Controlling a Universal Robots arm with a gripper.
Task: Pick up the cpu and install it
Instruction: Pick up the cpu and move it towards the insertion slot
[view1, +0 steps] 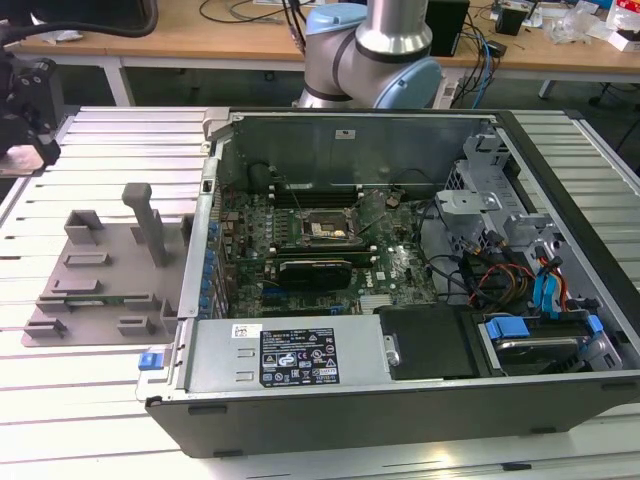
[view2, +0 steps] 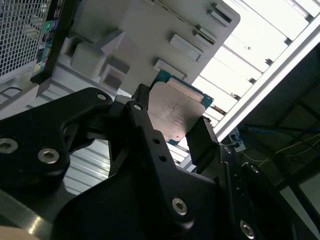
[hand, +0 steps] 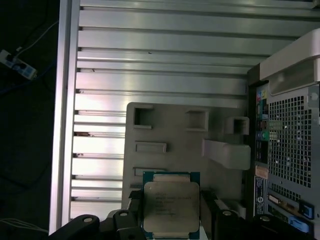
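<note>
The cpu, a thin square chip with a silvery top plate and green edge, sits between the black fingers of my gripper, which is shut on it. In the second wrist view the cpu is held by its two side edges in the gripper. It hangs above the grey plastic fixture. In the exterior view the gripper is at the far left edge, above the slatted table and away from the dark socket frame on the motherboard.
An open computer case lies on the slatted aluminium table, with cables and drive bays on the exterior view's right. The grey fixture with upright blocks lies left of the case. The case's rear panel is beside the fixture.
</note>
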